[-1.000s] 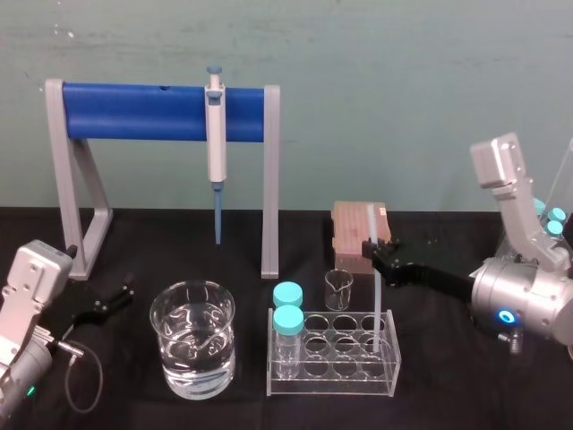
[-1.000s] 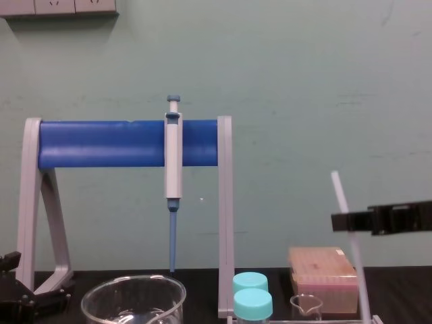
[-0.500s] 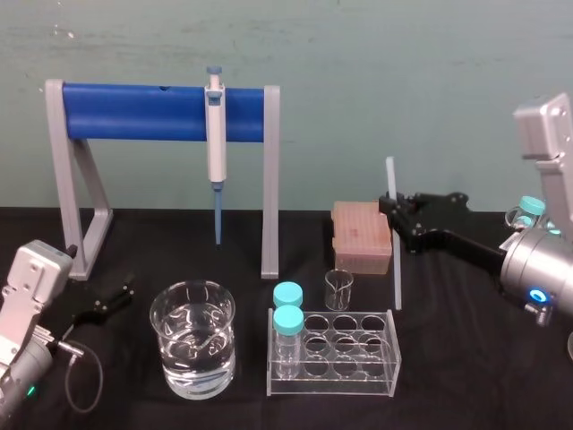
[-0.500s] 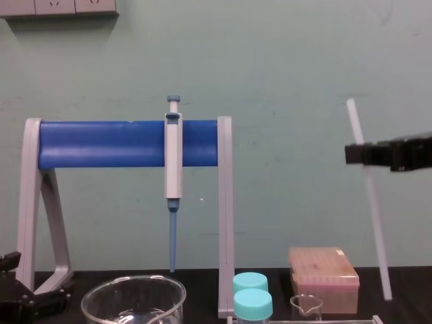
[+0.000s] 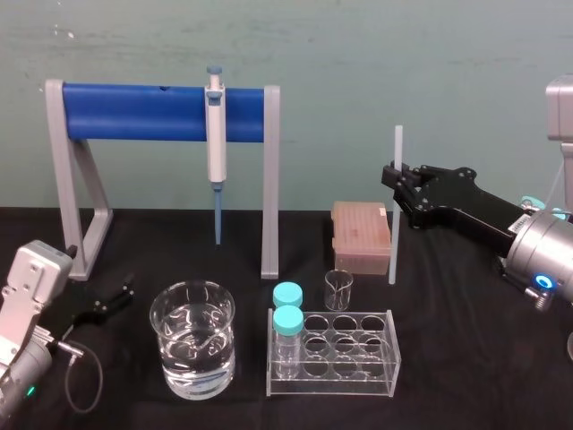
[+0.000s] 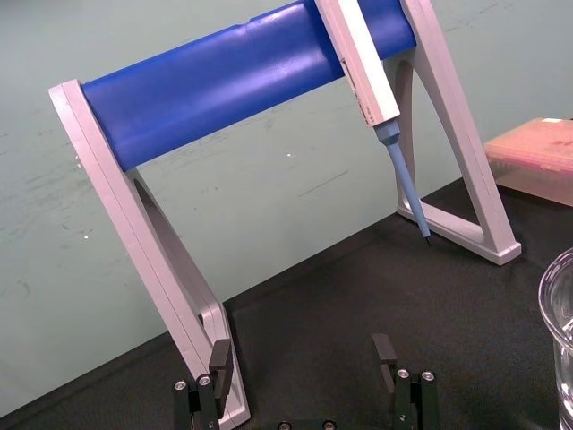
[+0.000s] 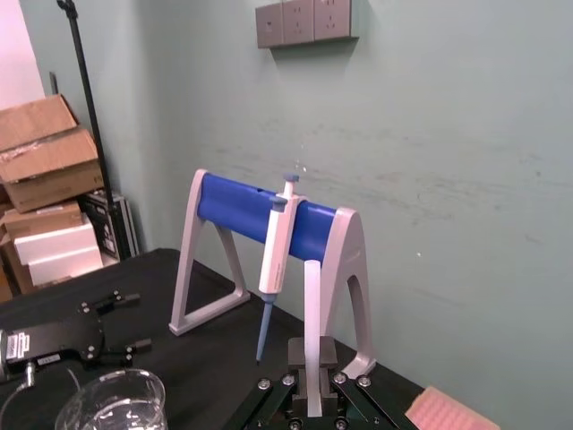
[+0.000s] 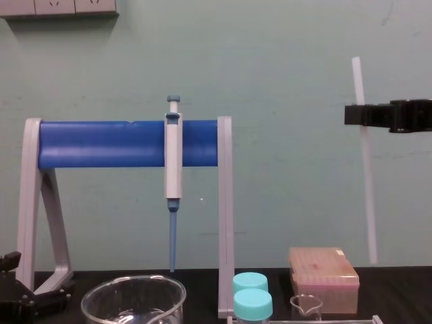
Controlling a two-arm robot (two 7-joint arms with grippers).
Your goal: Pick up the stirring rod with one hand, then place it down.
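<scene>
The stirring rod (image 5: 394, 244) is a thin whitish stick hanging nearly upright in the air, its lower end above the table beside the pink tip box (image 5: 362, 236). My right gripper (image 5: 393, 186) is shut on its upper part, reaching in from the right. In the chest view the stirring rod (image 8: 368, 202) hangs to the right of the box, pinched by the right gripper (image 8: 358, 115). The right wrist view has the rod (image 7: 312, 300) standing up between the fingers of the right gripper (image 7: 312, 363). My left gripper (image 6: 302, 358) rests open on the table at the left (image 5: 104, 305).
A grey stand with a blue bar (image 5: 134, 112) holds a pipette (image 5: 215, 134) at the back. In front stand a water-filled beaker (image 5: 192, 339), a clear tube rack (image 5: 336, 354) with two teal-capped vials (image 5: 287, 305), and a small beaker (image 5: 338, 288).
The right gripper has lifted the rod up out of the tube rack. The left arm has not moved.
</scene>
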